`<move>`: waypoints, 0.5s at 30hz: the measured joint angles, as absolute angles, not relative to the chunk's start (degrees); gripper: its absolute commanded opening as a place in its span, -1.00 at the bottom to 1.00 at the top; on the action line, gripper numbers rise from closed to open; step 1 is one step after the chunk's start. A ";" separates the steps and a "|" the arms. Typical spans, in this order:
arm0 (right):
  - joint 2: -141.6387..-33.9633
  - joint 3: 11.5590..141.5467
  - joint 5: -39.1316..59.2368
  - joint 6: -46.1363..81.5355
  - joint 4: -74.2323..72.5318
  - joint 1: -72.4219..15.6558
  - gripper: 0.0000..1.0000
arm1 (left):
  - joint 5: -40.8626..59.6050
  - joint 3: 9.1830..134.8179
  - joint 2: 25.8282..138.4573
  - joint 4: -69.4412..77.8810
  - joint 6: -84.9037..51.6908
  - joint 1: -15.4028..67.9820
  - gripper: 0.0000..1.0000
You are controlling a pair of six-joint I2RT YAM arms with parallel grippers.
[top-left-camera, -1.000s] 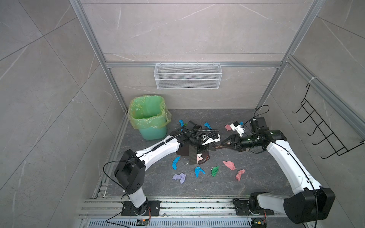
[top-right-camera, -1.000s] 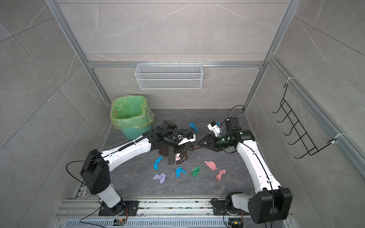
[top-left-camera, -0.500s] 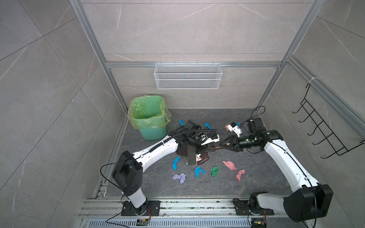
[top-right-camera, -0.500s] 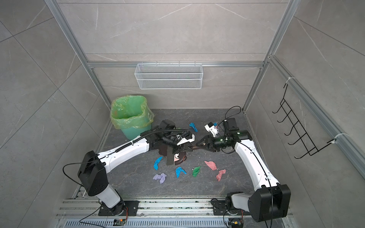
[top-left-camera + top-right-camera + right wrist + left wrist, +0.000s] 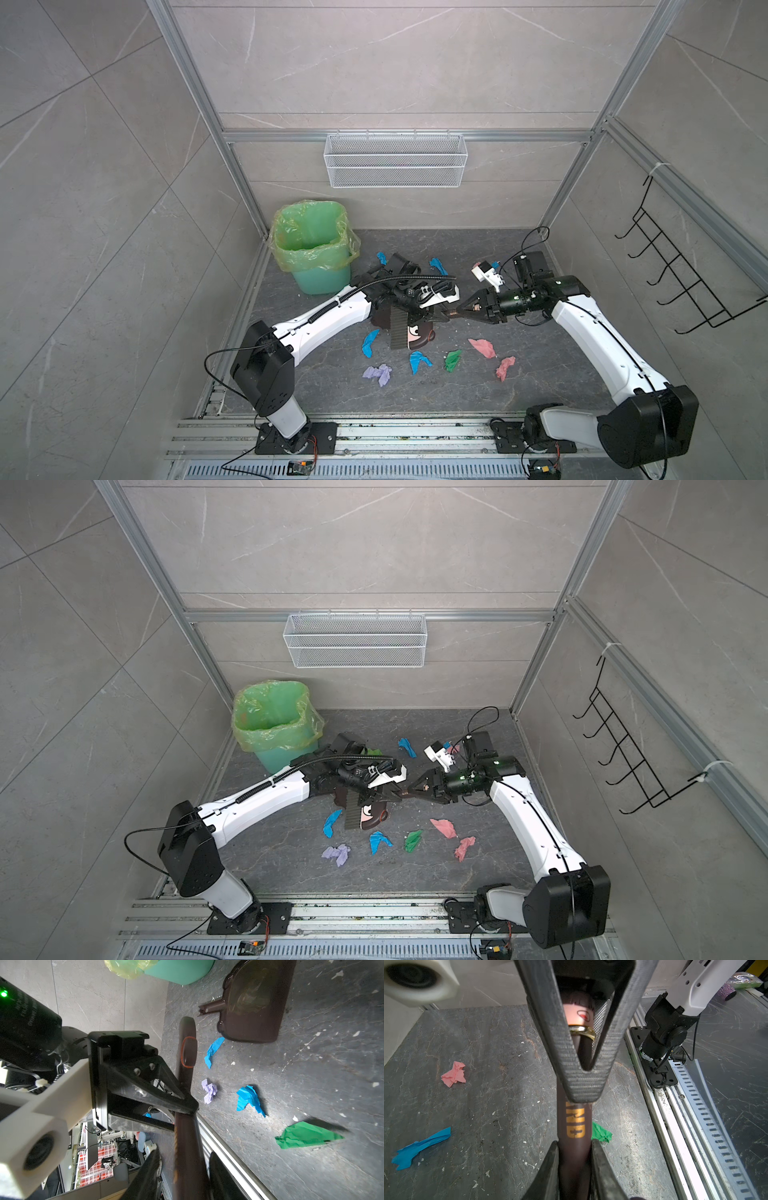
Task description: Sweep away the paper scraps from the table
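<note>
In both top views the paper scraps (image 5: 419, 360) look crumpled, very light and soft. Bristles should push them easily, though they may skid or tumble aside, so I judge sweeping better than pinching. 6 of them lie on the table (image 5: 540, 386) between the grippers and the base rail. A few blue ones sit beyond, toward the green-lined bin (image 5: 312, 245). The left gripper (image 5: 441, 318) is clamped on the hand brush (image 5: 415, 334), whose head is just beside the nearest blue scrap. The right gripper (image 5: 459, 312) meets it tip to tip at the handle.

In the left wrist view the left gripper's fingers (image 5: 550, 1167) squeeze the stiff, smooth brush handle (image 5: 575, 1122). The bare stretch with gold lettering looks like the place to take hold. A green scrap (image 5: 601, 1133) lies just beside the handle; a pink one (image 5: 453, 1074) and a blue one (image 5: 421, 1148) lie well apart.

In the right wrist view the right gripper's jaws stand either side of the handle with a gap showing on 1 side, so they are parted and not gripping. A dustpan (image 5: 255, 1005) lies ahead with a blue scrap (image 5: 214, 1051) by its rear corner. Lavender (image 5: 208, 1089), blue and green pieces lie near.
</note>
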State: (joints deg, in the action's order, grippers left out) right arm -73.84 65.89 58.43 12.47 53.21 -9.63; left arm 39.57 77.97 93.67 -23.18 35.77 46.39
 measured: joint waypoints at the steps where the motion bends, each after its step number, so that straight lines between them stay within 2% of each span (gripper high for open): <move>1: -73.84 65.84 58.57 12.47 53.15 -9.76 -0.63 | 39.57 77.97 93.56 -23.35 35.88 46.35 -1.00; 6: -73.84 65.78 58.87 12.47 52.82 -10.26 -0.74 | 39.57 77.97 93.27 -24.12 36.45 46.17 -1.00; 11: -73.95 65.39 59.22 12.45 52.36 -10.55 -1.00 | 39.55 77.97 93.03 -24.82 36.67 46.06 -1.00; 15: -74.19 65.21 59.44 12.43 52.14 -10.66 -1.00 | 39.48 77.97 93.01 -25.28 36.67 46.06 -1.00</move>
State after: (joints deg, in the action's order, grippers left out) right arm -74.19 65.21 59.44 12.43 52.14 -10.66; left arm 39.48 77.97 93.01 -25.28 36.67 46.06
